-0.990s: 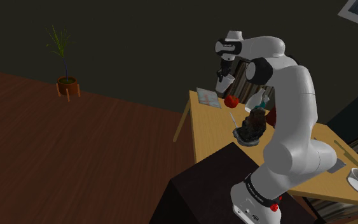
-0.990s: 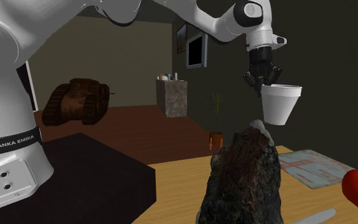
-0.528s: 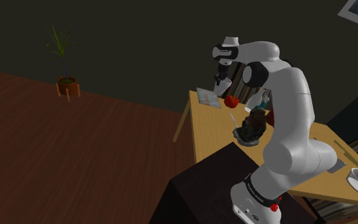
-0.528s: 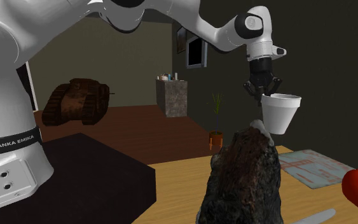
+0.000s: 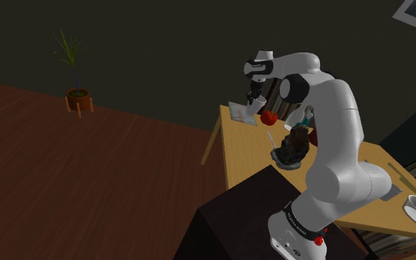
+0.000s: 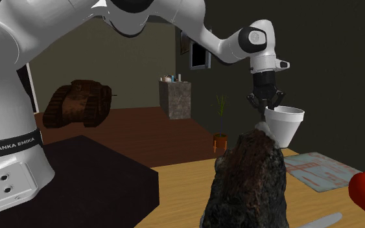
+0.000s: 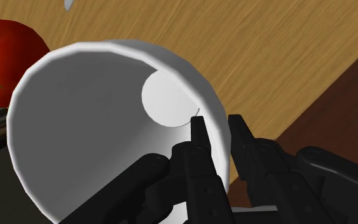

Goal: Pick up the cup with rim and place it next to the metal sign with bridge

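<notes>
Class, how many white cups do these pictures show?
1. The white cup hangs from the gripper, clasped by its wall, above the table; others may hide behind the arm.

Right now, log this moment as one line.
hand: shut on white cup wall | cup: held over wooden table | sign: flat on table

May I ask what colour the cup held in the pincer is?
The cup is plain white, inside and out; the wrist view shows it best.
</notes>
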### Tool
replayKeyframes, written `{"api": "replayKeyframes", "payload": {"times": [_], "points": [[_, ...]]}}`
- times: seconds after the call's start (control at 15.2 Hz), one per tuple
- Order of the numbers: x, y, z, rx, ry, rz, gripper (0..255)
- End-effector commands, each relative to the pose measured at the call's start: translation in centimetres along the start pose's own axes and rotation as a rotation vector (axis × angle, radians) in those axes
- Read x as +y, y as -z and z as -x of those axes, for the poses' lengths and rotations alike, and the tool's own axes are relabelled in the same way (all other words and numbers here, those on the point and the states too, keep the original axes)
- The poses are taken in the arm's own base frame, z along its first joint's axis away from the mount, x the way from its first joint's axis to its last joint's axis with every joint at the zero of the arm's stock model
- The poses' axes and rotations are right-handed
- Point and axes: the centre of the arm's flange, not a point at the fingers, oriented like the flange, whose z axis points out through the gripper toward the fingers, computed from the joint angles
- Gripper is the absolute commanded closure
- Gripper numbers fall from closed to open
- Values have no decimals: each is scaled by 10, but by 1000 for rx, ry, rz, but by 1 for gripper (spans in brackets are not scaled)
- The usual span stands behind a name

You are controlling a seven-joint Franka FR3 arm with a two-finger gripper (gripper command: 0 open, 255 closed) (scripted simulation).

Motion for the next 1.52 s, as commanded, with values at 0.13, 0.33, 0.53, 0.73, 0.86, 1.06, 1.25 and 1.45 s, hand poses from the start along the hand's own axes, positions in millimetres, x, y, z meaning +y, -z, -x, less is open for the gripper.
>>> {"api": "replayKeyframes", "payload": {"times": [0.13,0.33,0.53,0.73,0.86,1.06,1.25,1.45], "points": [[-4,-21,-2,1,0,1,255],[-7,-36,-3,1,0,1,255],[-10,-52,-5,1,0,1,255],[-12,-67,-6,1,0,1,255],[-14,-78,-7,1,0,1,255],[-17,-93,-9,1,0,1,255],[-20,-109,-10,1,0,1,255],[-21,-115,-11,1,0,1,255]]}}
